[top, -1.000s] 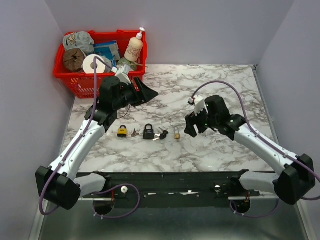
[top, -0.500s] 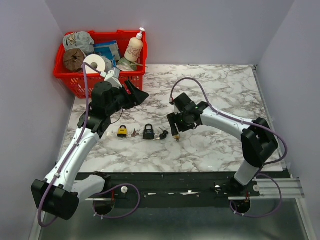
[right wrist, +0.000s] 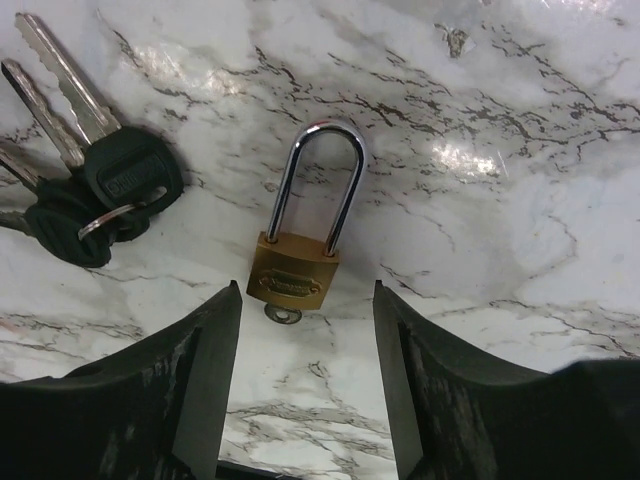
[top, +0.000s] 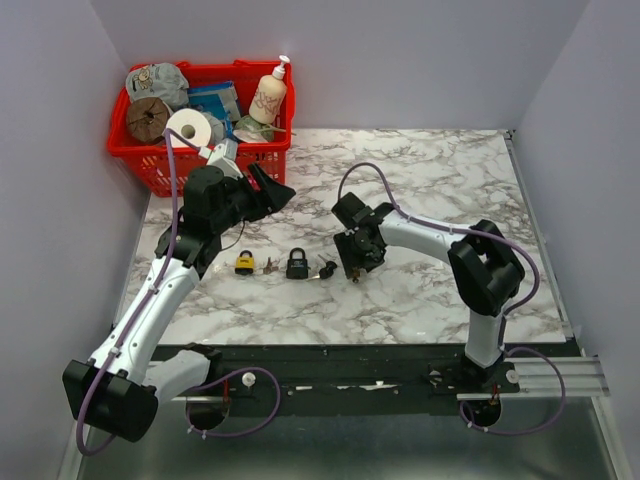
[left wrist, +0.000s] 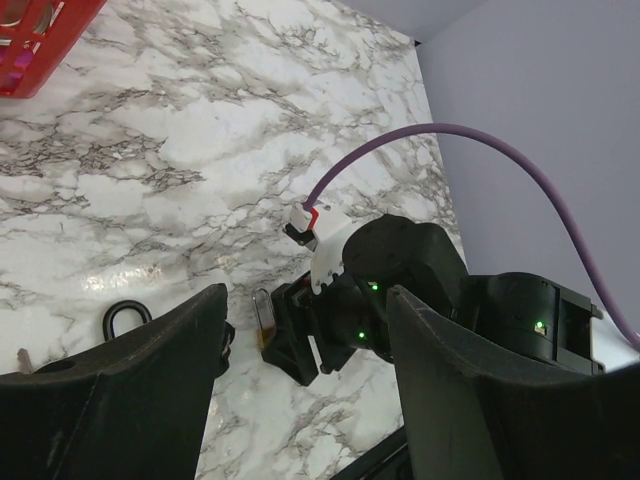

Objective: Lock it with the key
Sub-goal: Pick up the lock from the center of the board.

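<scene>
Marbled white tabletop carries the small brass padlock with a steel shackle near its middle, lying flat at the right end of a row of locks. Both shackle legs seem to meet the body, and a small key head shows at the base. Whether it is locked I cannot tell.

The right end effector hangs over it, fingers spread to either side and gripping nothing. Just beside the padlock lies a bunch of black-headed keys, then a black padlock and a yellow padlock. The left end effector is raised near the red plastic basket, jaws wide and empty.

I judge the task barely begun: the approach is made, while grasping and turning the key remain.

A second ago the right arm was higher and just slightly to the right; it has since come down over the brass padlock.
</scene>
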